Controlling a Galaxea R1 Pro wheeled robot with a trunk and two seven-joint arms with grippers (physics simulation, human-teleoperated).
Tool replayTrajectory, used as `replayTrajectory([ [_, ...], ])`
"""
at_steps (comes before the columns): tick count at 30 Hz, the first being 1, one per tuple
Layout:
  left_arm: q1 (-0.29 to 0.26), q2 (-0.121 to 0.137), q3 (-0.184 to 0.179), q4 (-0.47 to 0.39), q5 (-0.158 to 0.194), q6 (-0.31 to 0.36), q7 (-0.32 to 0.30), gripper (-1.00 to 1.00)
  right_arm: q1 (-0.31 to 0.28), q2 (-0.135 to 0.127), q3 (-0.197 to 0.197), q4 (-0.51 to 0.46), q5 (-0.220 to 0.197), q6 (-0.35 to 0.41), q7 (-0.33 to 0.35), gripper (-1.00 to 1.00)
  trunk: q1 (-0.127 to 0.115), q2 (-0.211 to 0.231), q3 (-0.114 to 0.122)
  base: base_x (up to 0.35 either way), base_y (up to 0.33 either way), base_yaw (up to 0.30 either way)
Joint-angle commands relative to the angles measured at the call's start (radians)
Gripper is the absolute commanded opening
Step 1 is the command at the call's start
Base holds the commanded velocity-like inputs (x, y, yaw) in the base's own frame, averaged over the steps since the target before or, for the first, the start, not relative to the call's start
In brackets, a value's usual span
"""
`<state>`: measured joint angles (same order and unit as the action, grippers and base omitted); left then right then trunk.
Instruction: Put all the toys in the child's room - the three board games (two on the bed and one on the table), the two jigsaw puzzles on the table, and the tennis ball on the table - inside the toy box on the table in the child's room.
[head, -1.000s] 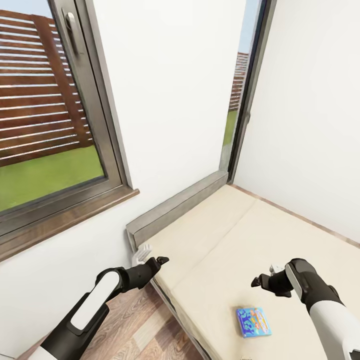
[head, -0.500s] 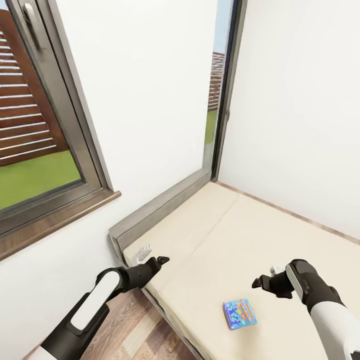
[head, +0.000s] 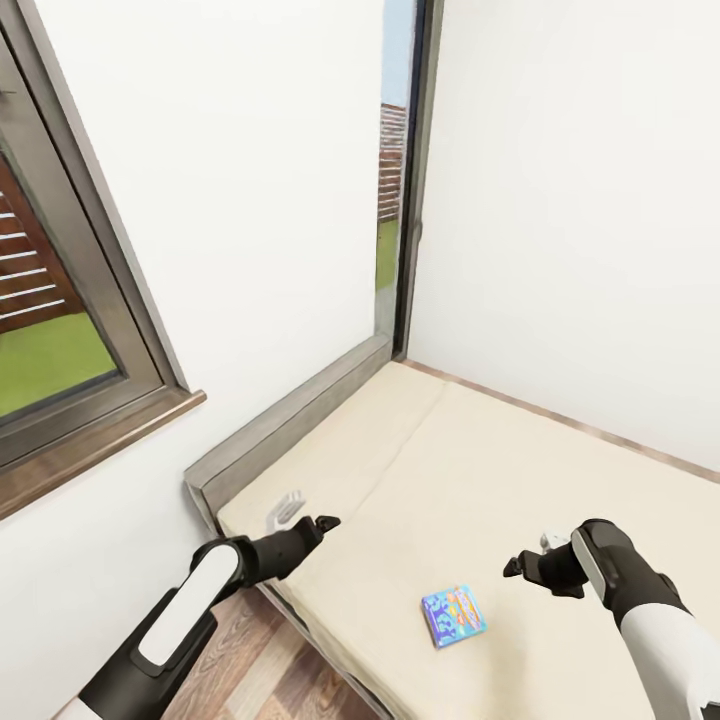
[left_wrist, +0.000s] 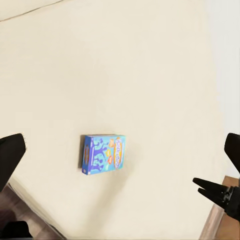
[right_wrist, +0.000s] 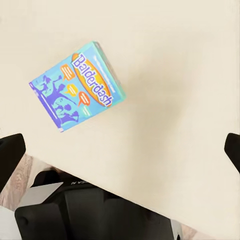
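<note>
Blue board game (head: 454, 617) on bed (head: 560, 470), between open end effectors

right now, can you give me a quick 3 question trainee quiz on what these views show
1. True or false: the blue board game lies flat on the bed.
2. What title is printed on that box in the right wrist view? A) Skip-Bo B) Balderdash C) Monopoly
3. Fill in: in the head view, the box lies between the left gripper and the ____ gripper.

Key: 1 true. 2 B. 3 right.
</note>
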<state>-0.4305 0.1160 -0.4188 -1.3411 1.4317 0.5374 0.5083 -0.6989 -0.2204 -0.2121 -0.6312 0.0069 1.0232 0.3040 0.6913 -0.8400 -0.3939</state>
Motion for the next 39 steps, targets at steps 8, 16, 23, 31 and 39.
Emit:
replayTrajectory([
  [8,0.002,0.002,-0.002,-0.002,0.010,-0.001,0.009,1.00,-0.001,0.000,-0.003,-0.001,0.001,0.005,0.003,1.00,0.000,-0.001,-0.001,0.000,0.000,-0.014],
  [16,0.009,0.003,-0.002,-0.002,0.004,-0.001,0.010,1.00,-0.001,0.001,-0.003,-0.001,0.001,0.005,0.003,1.00,0.000,-0.001,-0.001,0.000,0.000,-0.004],
  [23,0.027,0.003,-0.003,-0.001,-0.002,-0.002,0.011,1.00,-0.001,0.001,-0.002,-0.001,0.001,0.005,0.002,1.00,0.000,-0.001,-0.001,0.000,0.000,0.000],
  [31,0.045,0.003,-0.003,-0.002,-0.006,-0.003,0.012,1.00,-0.001,0.001,-0.001,-0.001,0.001,0.005,0.002,1.00,0.000,-0.001,-0.001,0.000,-0.035,0.000],
  [39,0.049,0.002,0.000,-0.003,-0.006,-0.008,0.013,1.00,-0.001,0.002,-0.001,-0.001,0.001,0.005,0.002,1.00,0.000,-0.001,-0.001,0.000,-0.096,0.001],
])
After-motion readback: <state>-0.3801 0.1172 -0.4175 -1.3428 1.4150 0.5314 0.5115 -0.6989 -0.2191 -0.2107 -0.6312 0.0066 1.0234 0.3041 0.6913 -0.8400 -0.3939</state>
